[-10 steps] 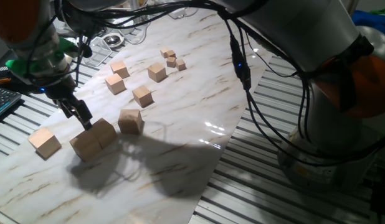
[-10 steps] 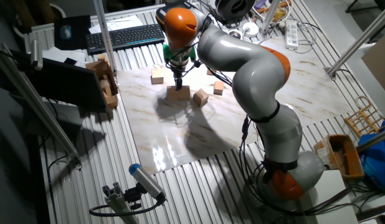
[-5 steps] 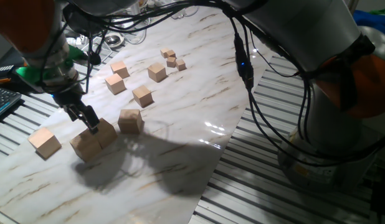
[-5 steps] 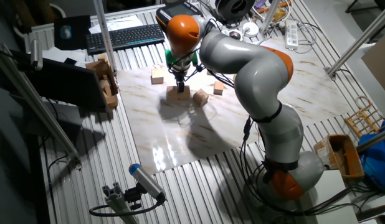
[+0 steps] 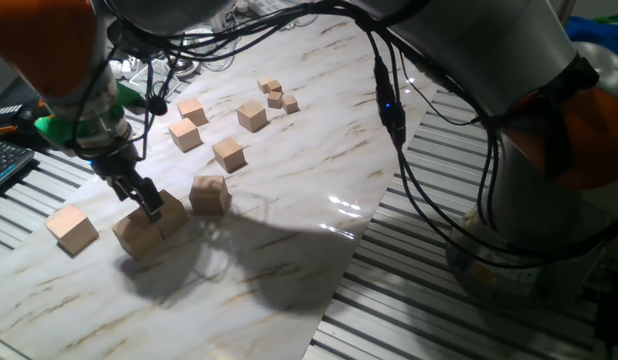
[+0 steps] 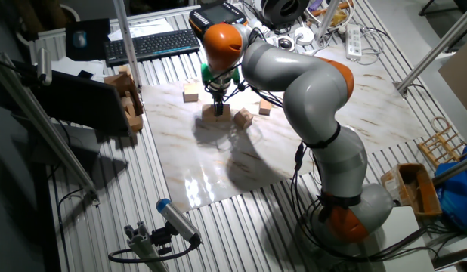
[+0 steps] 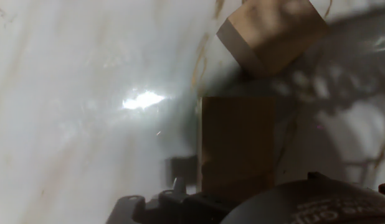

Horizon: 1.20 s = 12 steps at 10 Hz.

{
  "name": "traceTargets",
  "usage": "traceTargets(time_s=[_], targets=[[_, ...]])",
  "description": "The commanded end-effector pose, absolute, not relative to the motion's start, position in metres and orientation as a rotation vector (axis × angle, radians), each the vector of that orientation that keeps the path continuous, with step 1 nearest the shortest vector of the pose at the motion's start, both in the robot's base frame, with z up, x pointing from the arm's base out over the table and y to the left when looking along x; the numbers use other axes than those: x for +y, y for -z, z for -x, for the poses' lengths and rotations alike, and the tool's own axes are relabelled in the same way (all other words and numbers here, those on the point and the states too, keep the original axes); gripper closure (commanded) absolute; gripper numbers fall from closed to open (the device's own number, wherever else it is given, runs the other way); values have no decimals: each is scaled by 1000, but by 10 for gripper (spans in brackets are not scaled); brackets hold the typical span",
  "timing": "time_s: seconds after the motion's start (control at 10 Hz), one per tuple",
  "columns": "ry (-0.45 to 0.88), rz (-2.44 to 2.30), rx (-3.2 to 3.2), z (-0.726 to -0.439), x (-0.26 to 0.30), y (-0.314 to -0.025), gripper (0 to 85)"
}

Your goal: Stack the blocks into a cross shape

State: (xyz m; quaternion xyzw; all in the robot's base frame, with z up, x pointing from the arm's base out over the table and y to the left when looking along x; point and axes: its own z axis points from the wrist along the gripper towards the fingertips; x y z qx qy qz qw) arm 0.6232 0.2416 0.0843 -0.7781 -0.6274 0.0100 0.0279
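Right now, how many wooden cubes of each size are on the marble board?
Large cubes: 4
Medium cubes: 4
Tiny cubes: at least 3, cluster too small to separate
Total: at least 11

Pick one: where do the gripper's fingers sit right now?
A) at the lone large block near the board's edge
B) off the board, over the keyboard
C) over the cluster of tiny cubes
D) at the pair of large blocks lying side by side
D: in the fixed view the gripper comes down onto the two touching blocks, with the lone block and the tiny cubes well apart from it.
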Motion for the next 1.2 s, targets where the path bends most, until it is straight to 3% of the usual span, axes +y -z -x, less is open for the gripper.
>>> traceTargets(time_s=[0.0, 0.2, 0.3, 1.1], targets=[[-26, 2405, -1931, -623, 241, -82, 170], [-22, 2425, -1908, -624, 239, -79, 170], [-17, 2436, -1895, -624, 239, -78, 0], [-6, 2464, -1897, -626, 235, -73, 0]])
